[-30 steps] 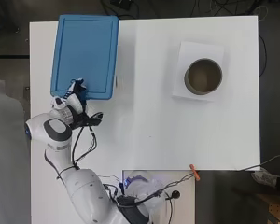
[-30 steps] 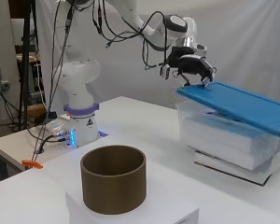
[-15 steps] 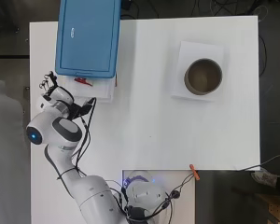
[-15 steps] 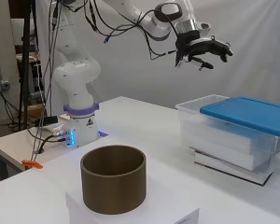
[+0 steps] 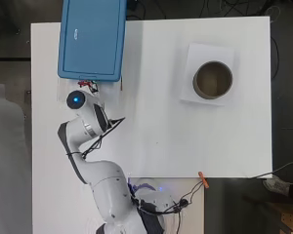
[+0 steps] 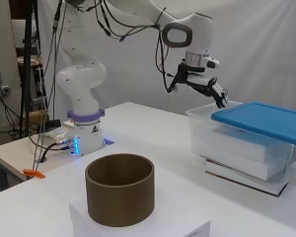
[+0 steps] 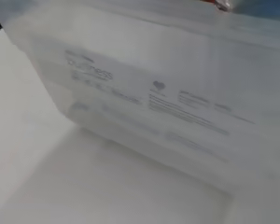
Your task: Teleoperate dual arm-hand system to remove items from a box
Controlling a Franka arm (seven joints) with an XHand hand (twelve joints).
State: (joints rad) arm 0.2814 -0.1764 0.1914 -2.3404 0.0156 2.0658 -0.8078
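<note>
A clear plastic box [image 6: 227, 143] stands at the table's far left in the overhead view, on a flat white pad [image 6: 246, 174]. Its blue lid [image 5: 93, 39] lies shifted toward the far edge and leaves the near end of the box [image 5: 113, 89] uncovered. In the side view my hand [image 6: 201, 85] hovers just above that uncovered near rim, open, fingers spread and pointing down at it, holding nothing. From overhead the arm's wrist hides most of the hand. The wrist view is filled by the box's printed translucent wall [image 7: 154, 107]; its white contents show dimly through.
A brown cylinder [image 5: 213, 79] stands on a white block [image 5: 185, 92] at the far right of the table. An orange clip [image 5: 203, 179] sits at the table's near edge. Cables run around the arm's base [image 6: 84, 140].
The blue lid has slid away from the arm, over the table's far edge. The hand left the lid's near edge, rose, then came down above the box's uncovered near rim.
</note>
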